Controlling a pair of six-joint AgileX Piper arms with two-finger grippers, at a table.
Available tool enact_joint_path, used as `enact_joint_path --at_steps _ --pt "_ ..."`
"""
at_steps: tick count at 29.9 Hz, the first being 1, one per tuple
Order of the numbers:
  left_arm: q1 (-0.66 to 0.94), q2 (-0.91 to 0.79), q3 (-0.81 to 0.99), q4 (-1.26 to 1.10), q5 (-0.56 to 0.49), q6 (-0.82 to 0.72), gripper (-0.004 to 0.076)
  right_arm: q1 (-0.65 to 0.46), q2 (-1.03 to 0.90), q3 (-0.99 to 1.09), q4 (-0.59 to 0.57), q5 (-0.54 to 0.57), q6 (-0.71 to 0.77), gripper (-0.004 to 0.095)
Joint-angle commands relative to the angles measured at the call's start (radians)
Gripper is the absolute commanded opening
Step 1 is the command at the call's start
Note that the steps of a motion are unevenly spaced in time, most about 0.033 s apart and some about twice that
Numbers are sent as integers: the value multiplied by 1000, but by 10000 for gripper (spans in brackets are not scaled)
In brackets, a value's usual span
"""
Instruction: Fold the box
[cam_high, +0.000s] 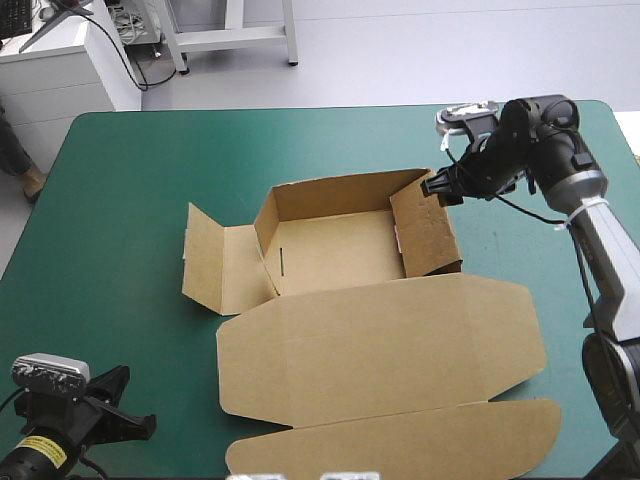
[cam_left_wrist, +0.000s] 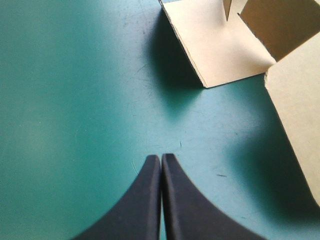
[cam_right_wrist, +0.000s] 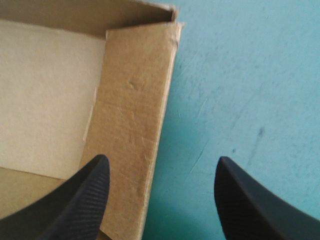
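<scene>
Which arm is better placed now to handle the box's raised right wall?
Right: the right gripper, open, straddles the right wall; the left gripper is shut over teal-green cover, apart from the box.

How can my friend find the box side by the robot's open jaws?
Find the brown box in the middle of the teal-green table. On its tray's right side one wall stands upright, between the open jaws of the right gripper. The left flap lies folded outward instead.

The table (cam_high: 120, 170) wears a teal-green cover. On it lies the brown box (cam_high: 380, 340), an open tray with its lid flat toward the near edge.
</scene>
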Motion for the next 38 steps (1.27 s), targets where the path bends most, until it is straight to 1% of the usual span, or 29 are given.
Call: enact_joint_path --at_steps 1,3,6,16,18,20,22,26,33,38 --pt "-5 13 -39 -8 -40 -3 -8 -3 -35 38 5 6 -10 569" --pt "-5 13 -39 -8 -40 -3 -8 -3 -27 46 13 6 -7 569" --pt "-5 13 -39 -8 -40 -3 -8 -3 -14 46 63 6 -14 568" --pt "-5 13 -39 -11 -42 -3 -8 -3 90 47 92 6 4 564" --pt "-5 13 -39 -11 -42 -3 -8 -3 108 47 92 6 14 526" --pt "-5 13 -39 -11 -42 -3 -8 -3 124 49 96 6 18 448" --pt "-5 13 -39 -13 -43 -3 -8 -1 131 52 98 6 23 321" --pt "-5 13 -39 -16 -43 -3 -8 -1 132 52 98 6 23 -10" --pt "-5 13 -39 -16 -43 -3 -8 -1 130 43 79 6 17 -17" --pt "-5 13 -39 -20 -43 -3 -8 -1 77 3 63 6 19 -17"
